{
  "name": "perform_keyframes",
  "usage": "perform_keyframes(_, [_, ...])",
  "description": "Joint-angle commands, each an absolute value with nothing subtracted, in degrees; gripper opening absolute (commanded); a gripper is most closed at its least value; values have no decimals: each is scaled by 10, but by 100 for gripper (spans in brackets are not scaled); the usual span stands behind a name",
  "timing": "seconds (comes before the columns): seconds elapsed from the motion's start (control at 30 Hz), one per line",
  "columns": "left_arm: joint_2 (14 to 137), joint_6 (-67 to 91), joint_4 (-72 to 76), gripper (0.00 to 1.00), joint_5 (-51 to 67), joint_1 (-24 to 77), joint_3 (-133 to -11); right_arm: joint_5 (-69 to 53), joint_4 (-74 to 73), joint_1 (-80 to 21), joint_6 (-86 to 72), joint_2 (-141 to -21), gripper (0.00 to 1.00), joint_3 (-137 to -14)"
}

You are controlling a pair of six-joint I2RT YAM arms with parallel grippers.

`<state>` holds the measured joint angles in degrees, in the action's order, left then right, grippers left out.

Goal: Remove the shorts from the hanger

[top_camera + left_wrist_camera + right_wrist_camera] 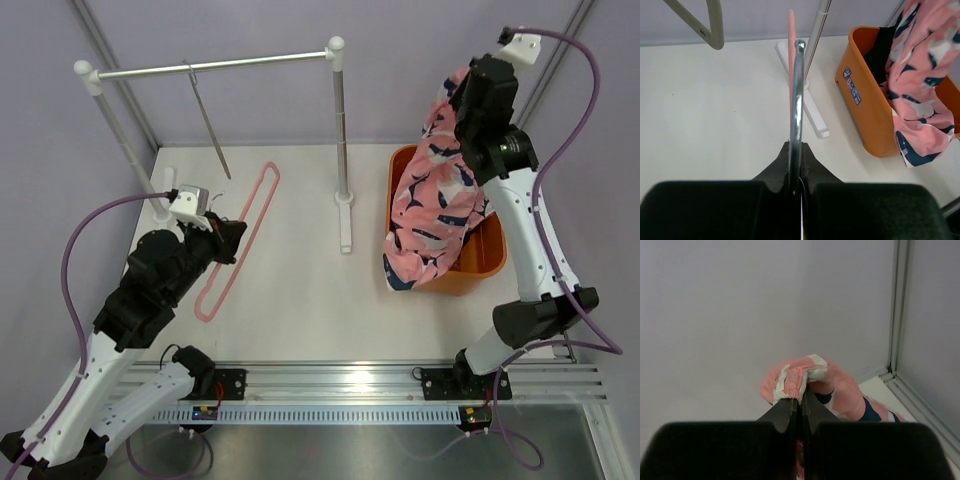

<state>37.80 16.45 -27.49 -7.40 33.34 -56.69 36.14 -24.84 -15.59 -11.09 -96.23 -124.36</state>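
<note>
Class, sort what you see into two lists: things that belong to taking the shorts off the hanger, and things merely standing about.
Belongs to the job:
shorts
pink hanger

Merely standing about:
clothes rail
orange tub
spare grey hanger on the rail

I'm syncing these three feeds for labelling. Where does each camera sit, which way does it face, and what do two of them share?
Top external: above and behind the arm bases, looking down on the table, rack and both arms.
Left wrist: low over the table, facing the orange bin; the left gripper shows, shut on the hanger.
Right wrist: raised high, facing the wall; the right gripper shows, shut on the shorts.
Shared: top and left wrist both show bin, shorts and hanger.
</note>
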Motion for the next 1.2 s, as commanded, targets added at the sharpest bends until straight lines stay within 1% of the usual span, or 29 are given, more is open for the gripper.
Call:
perform_keyframes(0.0, [367,154,-245,0,-68,335,-563,331,-249,-154,-239,-826,0,-1049])
perform_keyframes(0.03, [366,154,-245,0,-69,335,-563,333,-232,-155,-261,-803,0,-993])
perform_keyframes(0.07, [365,154,-244,0,-70,335,-563,337,-222,-154,-283,-780,0,-888])
perform_keyframes(0.1, [364,154,-244,0,-70,335,-562,336,-208,-154,-310,-747,0,-839])
perform_keyframes(0.13, [365,155,-243,0,-69,335,-562,336,-191,-155,-329,-738,0,-756])
perform_keyframes(0.17, [365,156,-243,0,-67,335,-562,328,-185,-155,-341,-734,0,-723])
perform_keyframes(0.23, [367,159,-243,0,-64,335,-562,313,-192,-154,-368,-761,0,-684])
perform_keyframes(0.33, [372,163,-241,0,-61,335,-564,272,-228,-146,-399,-845,0,-673])
perform_keyframes(0.4, [374,165,-242,0,-61,335,-569,209,-228,-137,-415,-905,0,-679])
perform_keyframes(0.5, [376,166,-244,0,-62,335,-575,129,-204,-120,-431,-956,0,-674])
perform_keyframes(0.63, [379,163,-256,0,-70,335,-582,68,-185,-110,-439,-986,4,-676])
perform_keyframes(0.7, [380,162,-258,0,-73,335,-584,67,-185,-108,-438,-987,9,-678])
perform_keyframes(0.73, [381,162,-261,0,-74,335,-586,69,-186,-107,-436,-985,13,-679])
perform_keyframes(0.87, [390,164,-268,0,-71,335,-594,76,-195,-104,-428,-949,15,-671])
perform_keyframes(0.93, [394,164,-273,0,-71,335,-599,77,-191,-104,-423,-919,19,-651])
perform_keyframes(0.97, [396,166,-275,0,-75,335,-604,80,-190,-104,-416,-882,25,-644])
perform_keyframes(1.03, [408,168,-288,0,-78,335,-613,85,-195,-104,-407,-843,34,-635])
perform_keyframes(1.07, [415,168,-295,0,-79,335,-627,86,-199,-104,-395,-807,44,-634])
perform_keyframes(1.13, [438,170,-315,0,-81,335,-643,79,-209,-104,-382,-772,51,-640])
perform_keyframes(1.17, [446,170,-321,0,-82,335,-660,78,-217,-104,-371,-743,58,-645])
